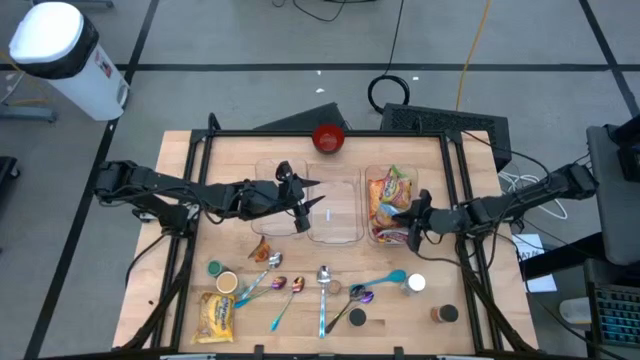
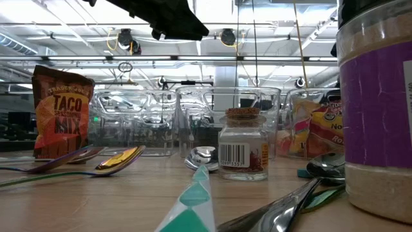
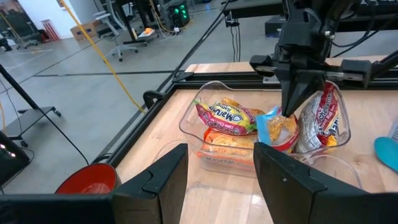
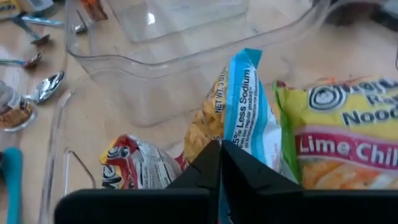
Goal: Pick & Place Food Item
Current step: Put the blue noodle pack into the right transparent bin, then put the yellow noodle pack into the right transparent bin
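A clear container (image 1: 392, 208) at the right of a row of three holds several noodle and snack packets. Among them are a blue-edged packet (image 4: 245, 106), a yellow lime chili noodle packet (image 4: 342, 143) and a red-and-silver one (image 4: 134, 165). My right gripper (image 1: 410, 218) is shut and slants down into this container, its tips at the blue-edged packet. My left gripper (image 3: 217, 168) hovers open above the left and middle containers (image 1: 335, 210) with nothing between its fingers. My right gripper's shut fingertips (image 3: 289, 106) come from above, slanting down from the table's right. They meet the upper blue edge (image 4: 239, 134) of the blue-edged packet, which stands among the other packets in the container. Whether any film is pinched between them I cannot tell.
A red bowl (image 1: 328, 138) sits at the far edge. Near the front lie several spoons (image 1: 325, 290), a teal scoop (image 1: 390, 280), small spice jars (image 2: 243, 145), a taco seasoning packet (image 2: 61, 113) and a yellow packet (image 1: 215, 315). A black frame (image 1: 455, 160) borders the table.
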Robot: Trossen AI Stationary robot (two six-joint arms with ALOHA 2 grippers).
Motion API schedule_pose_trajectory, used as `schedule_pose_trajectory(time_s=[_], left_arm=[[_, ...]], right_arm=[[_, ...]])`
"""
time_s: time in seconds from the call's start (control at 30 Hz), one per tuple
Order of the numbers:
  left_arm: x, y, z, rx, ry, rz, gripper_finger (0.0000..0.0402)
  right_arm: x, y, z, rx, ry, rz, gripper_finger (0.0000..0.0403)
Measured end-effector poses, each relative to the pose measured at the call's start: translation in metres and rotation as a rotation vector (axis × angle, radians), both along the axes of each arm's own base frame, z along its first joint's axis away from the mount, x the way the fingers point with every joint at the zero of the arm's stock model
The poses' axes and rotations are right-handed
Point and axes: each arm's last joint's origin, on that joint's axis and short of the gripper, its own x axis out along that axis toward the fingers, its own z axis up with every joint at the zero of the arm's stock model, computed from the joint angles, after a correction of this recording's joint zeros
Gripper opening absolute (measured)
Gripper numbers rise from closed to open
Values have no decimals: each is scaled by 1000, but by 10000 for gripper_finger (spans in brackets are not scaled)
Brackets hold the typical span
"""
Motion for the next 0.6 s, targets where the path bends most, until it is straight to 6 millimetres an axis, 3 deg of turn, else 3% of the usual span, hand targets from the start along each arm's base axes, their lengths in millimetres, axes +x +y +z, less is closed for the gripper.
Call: schedule_pose_trajectory(time_s=[0.1,0.37,0.6], left_arm=[[0,0,0,0,0,0,191],[0,0,0,0,1,0,191],[0,0,-1,0,9,-1,191]], right_arm=[[2,1,10,-20,-59,27,21],[-1,1,66,-88,-273,131,35],[-20,-5,70,-272,-351,190,19]])
